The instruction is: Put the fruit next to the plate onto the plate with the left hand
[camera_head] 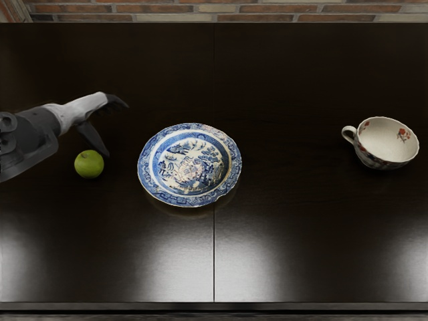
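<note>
Green apple [89,164], round, lies left of plate [144,164]; left hand [93,118] just beyond, fingers spread, empty.

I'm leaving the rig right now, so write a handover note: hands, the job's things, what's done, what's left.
Left hand: open, holds nothing, close by the small round green apple.
Right hand: not in view.
The apple lies on the dark table, left of the blue-and-white patterned plate and apart from it.
Done: nothing is on the plate yet.
Left: grasp the apple and set it on the plate.
</note>
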